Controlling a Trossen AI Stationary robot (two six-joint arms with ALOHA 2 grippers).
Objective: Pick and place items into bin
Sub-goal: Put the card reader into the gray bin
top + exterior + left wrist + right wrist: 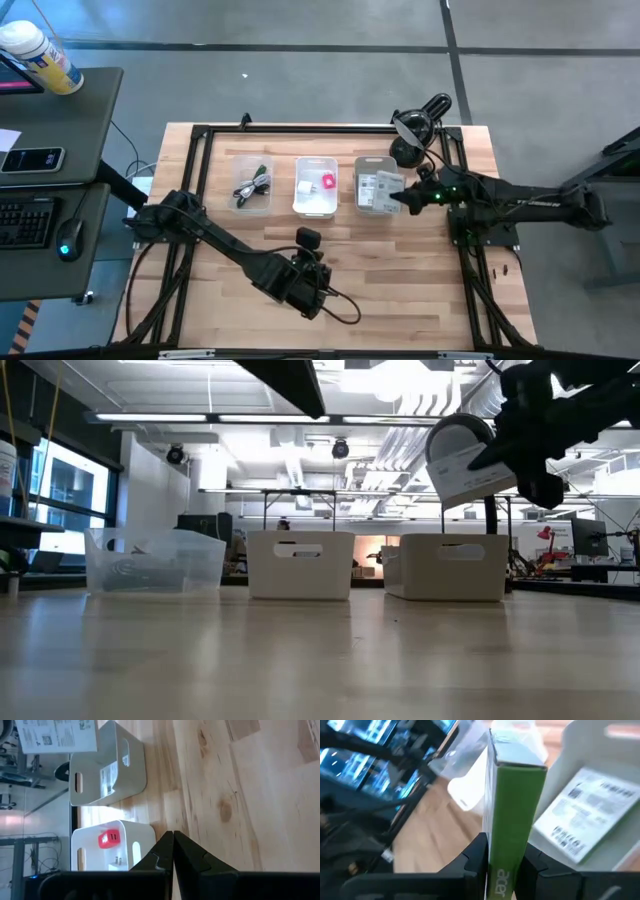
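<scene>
Three bins stand in a row on the wooden table: a clear one [252, 185] with a black cable, a middle white one [316, 200] with a pink piece [328, 182] and a small white cube [304, 187], and a right white one [372, 160] with a printed card [590, 820] inside. My right gripper [405, 196] is shut on a white, green-edged packet [465, 460] above the right bin [450, 565]. My left gripper [173, 847] is shut and holds nothing, raised above the table in front of the middle bin [107, 862]. My right gripper pinches the packet between its two fingers [475, 855], one on each broad white face at the end nearest the wrist. The narrow green edge [512, 820] faces the wrist camera. The fingers come from the table's right, slanting down. The packet is lifted clear above the right bin.
A black lamp-like stand [415, 125] sits at the table's far right corner behind the right bin. A dark frame [200, 140] runs round the table top. Bare wood [400, 280] lies between the bins and the near edge. A desk with a keyboard and a bottle stands off to the left.
</scene>
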